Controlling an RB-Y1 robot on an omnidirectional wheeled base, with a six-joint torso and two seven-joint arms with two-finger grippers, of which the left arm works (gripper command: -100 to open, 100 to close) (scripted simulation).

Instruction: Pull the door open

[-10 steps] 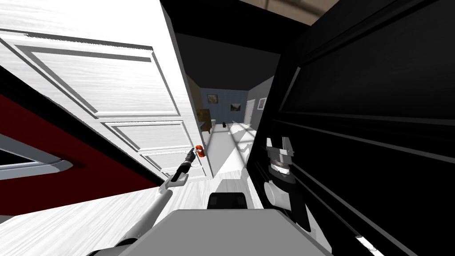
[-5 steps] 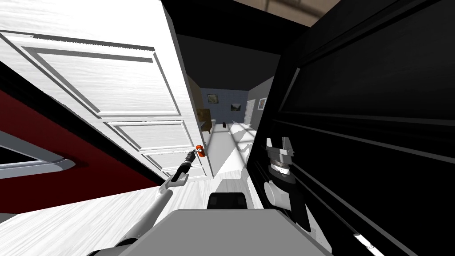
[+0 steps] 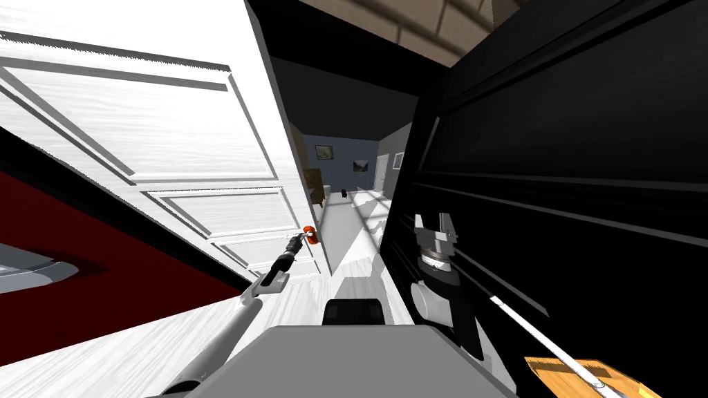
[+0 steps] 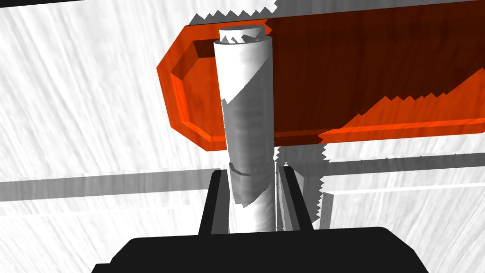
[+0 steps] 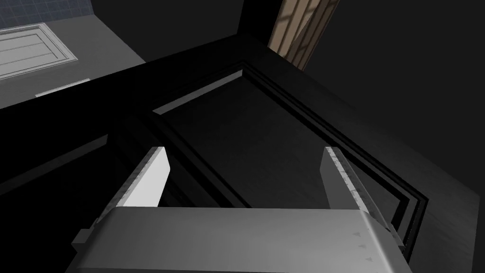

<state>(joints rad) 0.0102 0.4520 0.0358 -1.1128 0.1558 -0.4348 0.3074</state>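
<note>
A white panelled door (image 3: 173,138) stands partly open on my left. Near its free edge is an orange-red handle plate (image 3: 312,235). My left arm reaches out to it, and my left gripper (image 3: 299,240) is at the handle. In the left wrist view a pale grey handle bar (image 4: 244,109) stands out from the orange plate (image 4: 355,80). The left gripper (image 4: 252,171) is shut on this bar, with a finger pressed to each side. My right gripper (image 3: 435,222) is held up close to a black panelled surface (image 3: 567,173), and in its wrist view it (image 5: 242,170) stands open with nothing in it.
Past the door's edge a pale-floored corridor (image 3: 346,214) runs to a blue-grey wall with pictures. A dark red wall (image 3: 83,256) lies behind the door on the left. The black panelled surface closes off my right. A wooden object (image 3: 581,376) shows at bottom right.
My head view has shifted, bringing more of the tan wall above the doorway and a wooden object at bottom right into sight. My left gripper stays at the orange handle. The right arm has not moved.
</note>
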